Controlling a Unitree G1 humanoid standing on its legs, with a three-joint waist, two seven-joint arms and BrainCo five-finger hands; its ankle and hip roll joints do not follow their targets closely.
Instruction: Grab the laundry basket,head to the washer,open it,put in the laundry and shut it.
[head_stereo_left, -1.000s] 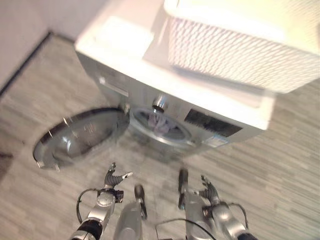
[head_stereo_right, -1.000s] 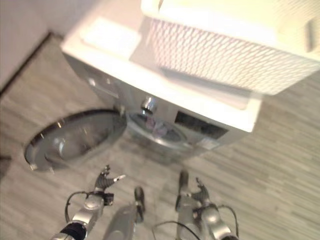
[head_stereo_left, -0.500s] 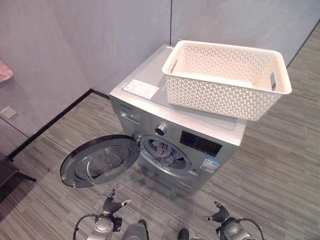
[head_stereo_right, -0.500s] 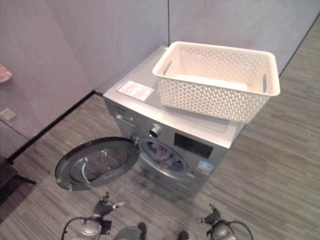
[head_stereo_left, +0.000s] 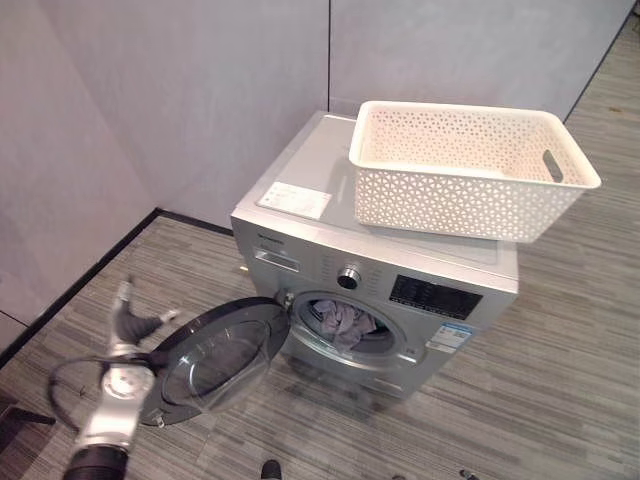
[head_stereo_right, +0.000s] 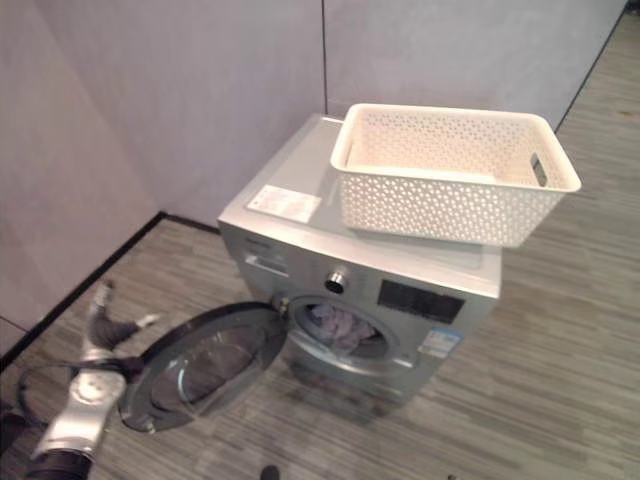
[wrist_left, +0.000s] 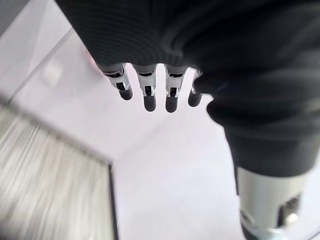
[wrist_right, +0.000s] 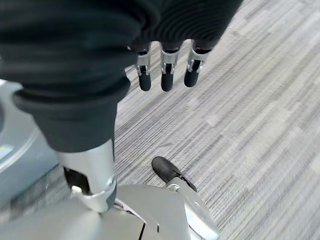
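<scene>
The white lattice laundry basket (head_stereo_left: 470, 170) stands empty on top of the silver washer (head_stereo_left: 300, 215). The washer's round door (head_stereo_left: 215, 355) hangs wide open to the left. Grey laundry (head_stereo_left: 345, 322) lies inside the drum. My left hand (head_stereo_left: 132, 325) is raised just left of the door's outer edge, apart from it, with its fingers (wrist_left: 150, 95) relaxed and nothing in them. My right hand (wrist_right: 167, 75) hangs over the striped floor, fingers straight and holding nothing.
Grey walls (head_stereo_left: 200, 90) stand behind and to the left of the washer, with a dark skirting line (head_stereo_left: 80, 285) along the floor. Striped grey flooring (head_stereo_left: 560, 380) stretches in front and to the right.
The camera has shifted. My left arm has lifted and swung out to the left, up beside the open door. My right hand has dropped out of the eye views.
</scene>
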